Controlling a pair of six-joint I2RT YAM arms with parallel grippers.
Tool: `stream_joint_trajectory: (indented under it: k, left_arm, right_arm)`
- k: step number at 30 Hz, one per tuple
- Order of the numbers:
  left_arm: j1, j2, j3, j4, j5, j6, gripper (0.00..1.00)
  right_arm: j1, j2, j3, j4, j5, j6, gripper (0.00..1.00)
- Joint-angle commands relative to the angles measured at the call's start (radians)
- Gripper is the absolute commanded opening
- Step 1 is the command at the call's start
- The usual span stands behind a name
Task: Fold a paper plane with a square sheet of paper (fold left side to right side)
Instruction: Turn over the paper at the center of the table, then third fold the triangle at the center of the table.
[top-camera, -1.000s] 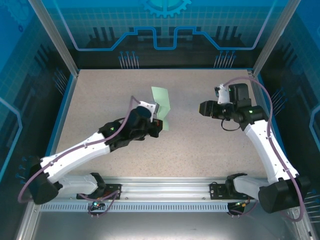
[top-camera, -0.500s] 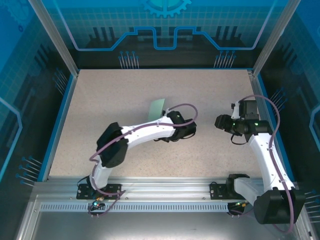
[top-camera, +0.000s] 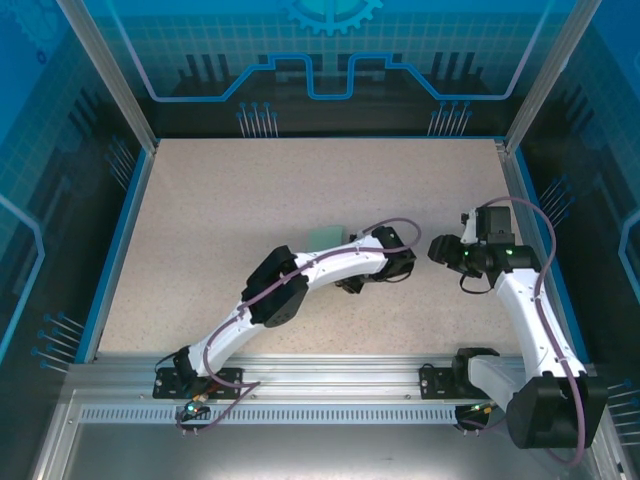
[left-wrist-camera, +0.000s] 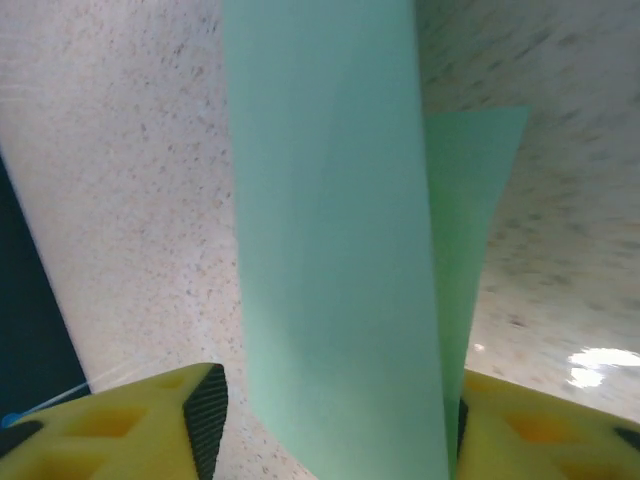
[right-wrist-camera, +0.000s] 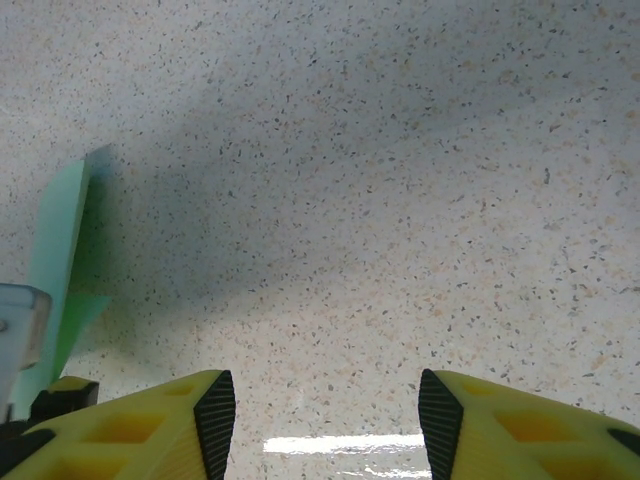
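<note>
1. Near edge: an aluminium rail (top-camera: 320, 385) carries both arm bases. Beyond it lies the speckled beige table (top-camera: 200, 250), closed in by blue printed walls (top-camera: 320, 60).
2. Table middle: the left arm (top-camera: 300, 275) bends over the folded green paper (top-camera: 325, 237) and hides most of it. The left gripper (left-wrist-camera: 332, 415) straddles the paper, fingers apart, with a gap at one pad.
3. Toward the right edge: the right gripper (right-wrist-camera: 327, 410) stands spread over bare table.
4. Count: two arms, two grippers, one paper.
</note>
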Motion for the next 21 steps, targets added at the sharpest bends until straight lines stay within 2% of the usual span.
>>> stream_joint_trajectory:
  k: [1,4,8,13,17,21]
  left_arm:
    - [0.01,-0.071,0.064,0.037,0.144,0.106,0.69]
    - [0.035,-0.171,0.013,0.154,0.249,0.145,0.75]
    - [0.089,-0.368,-0.163,0.326,0.331,0.167,0.8]
    - [0.215,-0.69,-0.551,0.633,0.461,0.141,0.83]
    - [0.355,-0.956,-0.918,0.936,0.593,0.074,0.88]
    - [0.502,-1.12,-1.19,1.181,0.758,0.0,0.91]
  right_arm:
    - [-0.022,0.026,-0.009,0.021,-0.056,-0.01,0.55]
    - [-0.022,0.068,-0.012,0.036,-0.111,-0.022,0.55]
    - [-0.004,0.137,-0.031,0.14,-0.261,-0.029,0.55]
    - [0.115,0.271,-0.011,0.299,-0.363,0.013,0.54]
    - [0.238,0.42,0.038,0.464,-0.397,0.07,0.54]
    - [0.318,0.599,0.15,0.565,-0.41,0.099,0.54]
